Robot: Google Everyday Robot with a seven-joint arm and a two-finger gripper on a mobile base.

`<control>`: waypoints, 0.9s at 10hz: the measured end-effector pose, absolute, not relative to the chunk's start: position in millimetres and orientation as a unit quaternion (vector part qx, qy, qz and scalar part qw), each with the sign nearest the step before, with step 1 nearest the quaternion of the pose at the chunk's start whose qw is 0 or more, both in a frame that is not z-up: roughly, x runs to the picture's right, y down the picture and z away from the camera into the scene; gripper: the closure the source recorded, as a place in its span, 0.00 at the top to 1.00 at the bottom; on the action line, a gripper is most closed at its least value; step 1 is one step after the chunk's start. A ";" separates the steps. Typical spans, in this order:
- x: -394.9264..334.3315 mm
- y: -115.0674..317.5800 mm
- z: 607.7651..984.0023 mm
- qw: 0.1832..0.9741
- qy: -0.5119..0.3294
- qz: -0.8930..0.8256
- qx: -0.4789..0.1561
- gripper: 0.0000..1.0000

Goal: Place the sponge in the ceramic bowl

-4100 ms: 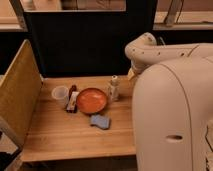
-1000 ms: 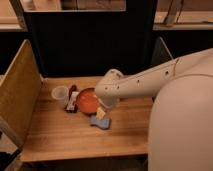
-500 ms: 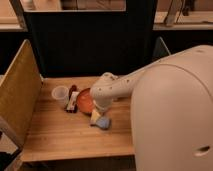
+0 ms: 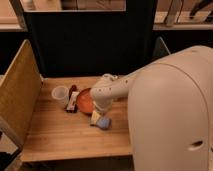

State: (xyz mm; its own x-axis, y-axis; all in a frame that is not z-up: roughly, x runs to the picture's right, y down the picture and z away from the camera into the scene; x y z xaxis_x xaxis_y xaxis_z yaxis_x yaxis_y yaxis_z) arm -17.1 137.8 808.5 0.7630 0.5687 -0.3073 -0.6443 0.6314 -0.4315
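The robot's big white body [image 4: 170, 115] fills the right side and hides that end of the table [image 4: 60, 135]. Its arm [image 4: 117, 87] reaches left and covers the right part of the bowl [image 4: 84, 101]. The gripper [image 4: 96, 117] points down just below the bowl, low over the table, mostly tucked under the arm. Its fingers are spread wide. The blue sponge [image 4: 104, 123] lies on the table right at the gripper's tip, near the bowl but outside it. Whether the two touch is hard to tell. A pale cup [image 4: 60, 93] stands left of the bowl. Between them lies a dark red thing [image 4: 73, 101] that is hard to make out. The table is light wood, with a wooden board [image 4: 17, 95] standing at its left edge and a dark wall [image 4: 85, 45] behind.
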 end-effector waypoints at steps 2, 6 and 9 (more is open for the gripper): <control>-15.8 153.6 815.6 0.893 0.075 0.341 -0.284 0.80; -5.5 188.2 844.9 0.873 0.090 0.350 -0.329 0.80; -4.4 193.3 861.3 0.865 0.092 0.353 -0.344 0.80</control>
State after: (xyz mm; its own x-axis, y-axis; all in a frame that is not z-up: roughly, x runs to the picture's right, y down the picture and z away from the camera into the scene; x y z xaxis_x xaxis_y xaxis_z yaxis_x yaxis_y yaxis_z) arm -4.4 193.3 861.3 0.7343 0.5466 -0.4026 -0.6737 0.5140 -0.5310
